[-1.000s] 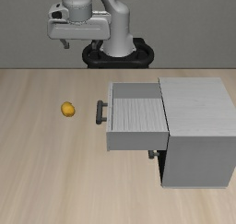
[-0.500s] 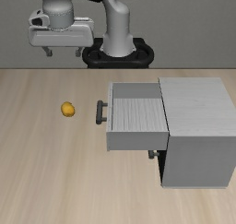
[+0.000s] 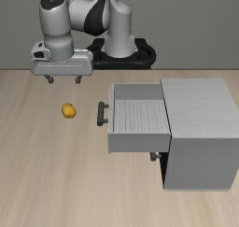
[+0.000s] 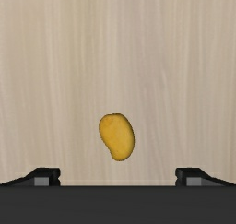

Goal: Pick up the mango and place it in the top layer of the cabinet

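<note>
Tabletop point(image 3: 37, 175) carried the cabinet point(image 3: 201, 128) at exterior view's right, top drawer point(image 3: 138, 114) pulled out. I saw my claw point(image 3: 63, 81) spread wide, empty, hovering above the mango point(image 3: 68, 110), which lay on tabletop just left of drawer handle point(image 3: 102, 113).

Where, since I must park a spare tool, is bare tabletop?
The light wooden tabletop is bare forward of the small yellow mango, beside the grey cabinet. Tight: between mango and the open drawer's dark handle.

White, rounded arm point(image 3: 117, 25) with dark joint bands on a black ring base point(image 3: 146, 53); its pale grey tool point(image 3: 63, 80) carries two short dark fingers point(image 3: 78, 79)
</note>
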Motion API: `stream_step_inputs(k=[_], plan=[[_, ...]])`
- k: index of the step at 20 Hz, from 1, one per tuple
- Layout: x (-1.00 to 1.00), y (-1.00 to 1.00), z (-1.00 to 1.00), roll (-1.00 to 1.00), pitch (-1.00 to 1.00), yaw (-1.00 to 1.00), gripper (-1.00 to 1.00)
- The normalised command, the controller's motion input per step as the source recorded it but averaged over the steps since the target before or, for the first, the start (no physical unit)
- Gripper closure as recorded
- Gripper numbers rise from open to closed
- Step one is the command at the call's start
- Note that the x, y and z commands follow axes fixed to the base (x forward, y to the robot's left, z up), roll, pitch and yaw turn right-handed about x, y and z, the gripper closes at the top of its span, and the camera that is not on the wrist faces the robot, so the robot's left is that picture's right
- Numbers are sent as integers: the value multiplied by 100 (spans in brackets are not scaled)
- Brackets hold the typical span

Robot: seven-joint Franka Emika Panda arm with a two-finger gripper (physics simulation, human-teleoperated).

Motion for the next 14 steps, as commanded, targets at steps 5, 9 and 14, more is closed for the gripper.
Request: stream_step_inputs(k=[5, 9, 14], plan=[[0, 0, -100, 0, 0, 0, -100], [0, 0, -100, 0, 0, 0, -100], [0, 0, -60, 0, 0, 0, 100]])
